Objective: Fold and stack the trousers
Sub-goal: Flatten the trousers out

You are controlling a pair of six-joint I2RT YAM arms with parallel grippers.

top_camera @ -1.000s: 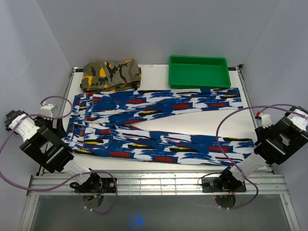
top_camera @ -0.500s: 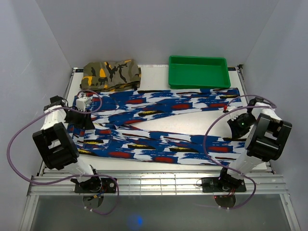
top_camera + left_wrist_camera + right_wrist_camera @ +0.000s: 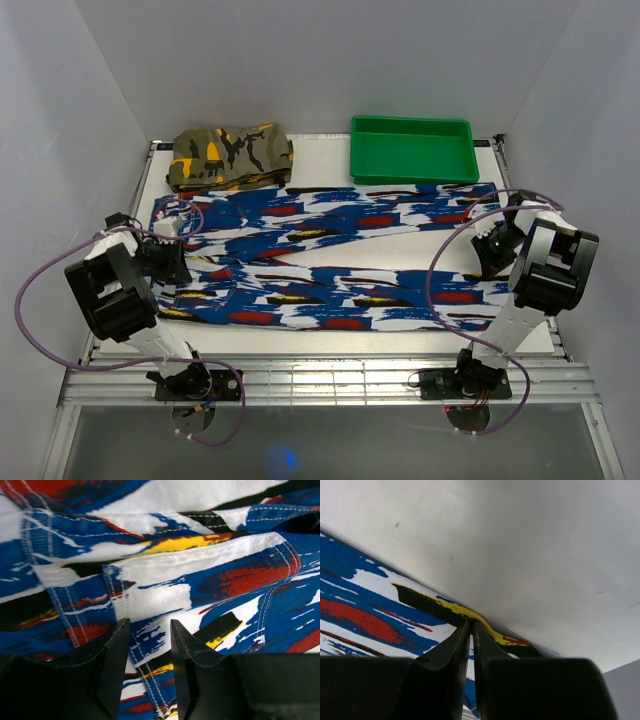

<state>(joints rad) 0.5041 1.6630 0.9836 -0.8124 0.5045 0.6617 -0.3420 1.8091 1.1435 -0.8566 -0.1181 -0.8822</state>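
The trousers [image 3: 330,300] lie spread flat on the table, waist at the left and both legs running right. My left gripper [image 3: 172,265] is down on the waist area. In the left wrist view its fingers [image 3: 112,655] stand apart over the printed cloth [image 3: 165,570], the gripper [image 3: 150,625] open with a seam running between them. My right gripper [image 3: 486,264] is at the far corner of the near leg's end. In the right wrist view it [image 3: 471,622] is pinched shut on the yellow-and-black edge of the trousers [image 3: 365,605], which is slightly lifted there.
A folded camouflage garment [image 3: 230,155] lies at the back left. A green tray [image 3: 410,172] stands at the back right, just beyond the far leg. White walls close in both sides. Bare table [image 3: 520,540] shows past the hem.
Both arms have swung in from the sides and come down onto the trousers. The right gripper has closed on the near leg's end, and that end has shifted slightly left.
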